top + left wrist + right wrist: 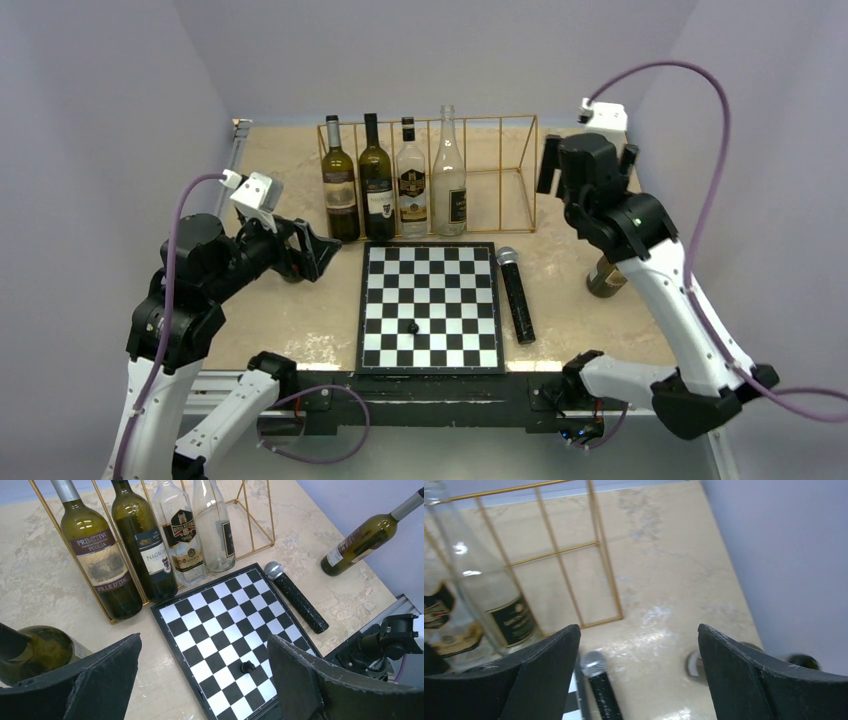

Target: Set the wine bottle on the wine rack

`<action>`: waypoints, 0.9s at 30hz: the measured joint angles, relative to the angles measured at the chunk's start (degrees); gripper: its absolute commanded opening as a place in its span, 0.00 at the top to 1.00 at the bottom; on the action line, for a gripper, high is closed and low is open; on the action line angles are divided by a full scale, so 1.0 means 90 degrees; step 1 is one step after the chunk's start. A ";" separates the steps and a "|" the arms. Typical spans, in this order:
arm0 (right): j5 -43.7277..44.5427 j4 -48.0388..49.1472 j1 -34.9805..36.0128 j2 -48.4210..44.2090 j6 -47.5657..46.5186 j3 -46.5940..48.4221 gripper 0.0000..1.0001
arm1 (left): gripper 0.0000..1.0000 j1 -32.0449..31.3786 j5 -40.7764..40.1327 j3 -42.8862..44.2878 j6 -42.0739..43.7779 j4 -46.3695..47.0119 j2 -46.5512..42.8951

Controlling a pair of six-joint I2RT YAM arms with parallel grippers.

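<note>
Top external view: a marble-look table (pixel 570 250) with a gold wire rack (pixel 495 118) along its far edge. Four bottles (pixel 377 185) stand upright in the rack's left two-thirds, and its right third holds nothing. In front of the rack lies a chessboard (pixel 430 300) with one small dark piece (pixel 412 326) on it, and a black microphone (pixel 517 295) lies just beside the board's right edge. Two bottles are outside the rack. The right bottle (pixel 605 278) stands near the table's right edge, partly hidden under the right arm. The left bottle (pixel 35 652), dark green, sits just beside the left gripper's (pixel 202 645) outer finger in the left wrist view. Whether they touch cannot be told. The left gripper is spread wide with nothing between its fingers and hovers by the board's left side. The right gripper (pixel 639 630) is also spread wide and holds nothing. It is raised near the rack's bare right end, looking down at the table. The task looks partly done at most: neither loose bottle is gripped, so grasping, carrying and setting one into the free right section all remain.
</note>
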 measured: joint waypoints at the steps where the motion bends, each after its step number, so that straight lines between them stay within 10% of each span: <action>1: 0.0177 -0.0058 -0.0100 -0.0289 -0.0002 -0.0219 0.06 | 0.01 0.0000 0.0000 -0.0022 0.0000 0.0017 0.0000; 11: 0.0345 0.0049 -0.1790 -0.2144 0.0114 -0.1634 0.06 | 0.01 0.0000 0.0097 -0.0129 0.0000 0.0102 0.0039; 27: -0.0194 0.0158 -0.3546 -0.1928 0.1702 -0.3259 0.27 | 0.01 0.0000 0.0199 -0.0182 0.0002 0.0216 0.0148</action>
